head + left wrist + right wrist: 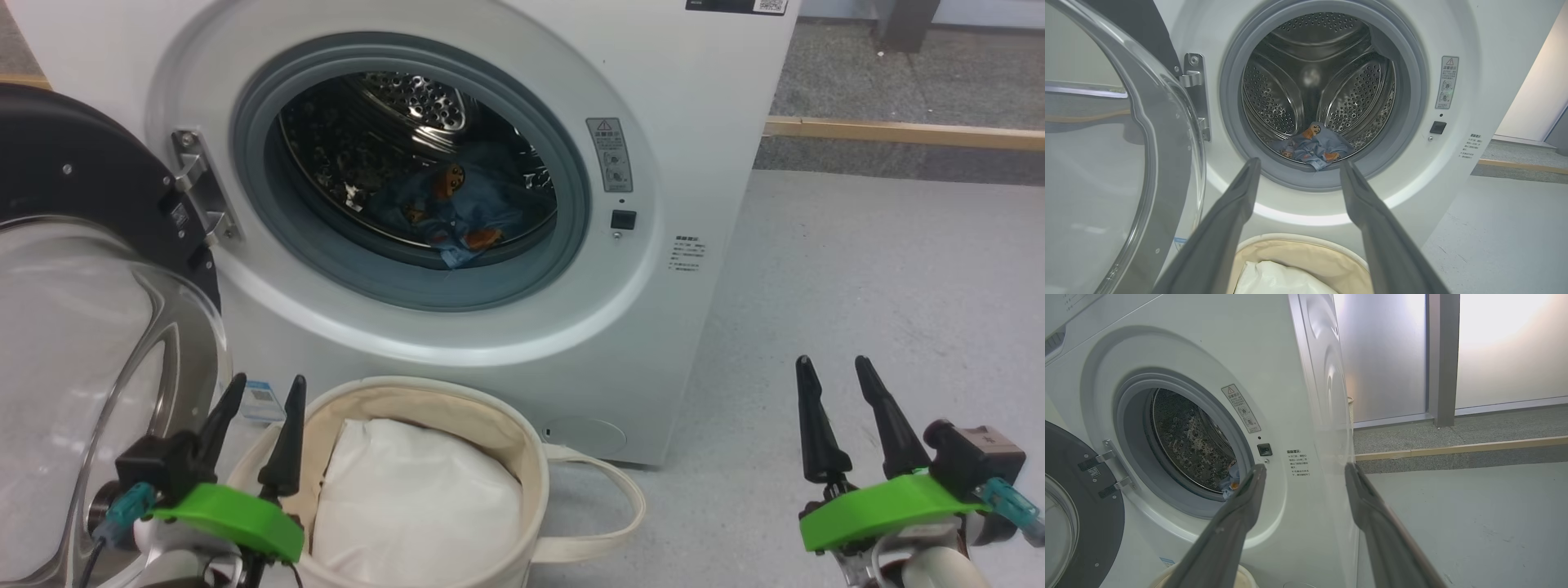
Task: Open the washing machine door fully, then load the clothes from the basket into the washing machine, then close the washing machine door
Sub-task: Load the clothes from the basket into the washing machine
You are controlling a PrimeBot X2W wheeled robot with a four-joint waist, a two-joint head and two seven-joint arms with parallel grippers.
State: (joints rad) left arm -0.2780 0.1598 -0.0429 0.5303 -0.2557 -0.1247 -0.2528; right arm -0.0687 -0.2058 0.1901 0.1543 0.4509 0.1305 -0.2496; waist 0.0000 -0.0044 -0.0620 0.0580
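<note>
Observe the washing machine [694, 122] upright on the floor [882, 286], with the washing machine door [65, 155] swung wide open to your left on its hinge [200, 192]. The door's clear glass bowl faces outward at the left edge of the head view.

Locate the clothes [457, 212] inside the drum [408, 98]: the light blue printed fabric lies at the bottom front of it, one fold reaching the grey seal [571, 204].

The basket [535, 474] stands on the floor directly in front of the machine, below the opening. It contains a white bundle [416, 498].

Check the left gripper [269, 379]: its fingers are spread apart and grasp nothing. It hovers between the door glass and the near left rim of the basket, pointing toward the drum opening.

Check the right gripper [833, 360]: its fingers are likewise parted and empty. It hangs over bare floor, well to the right of the basket, aimed at the machine's front right corner.
</note>
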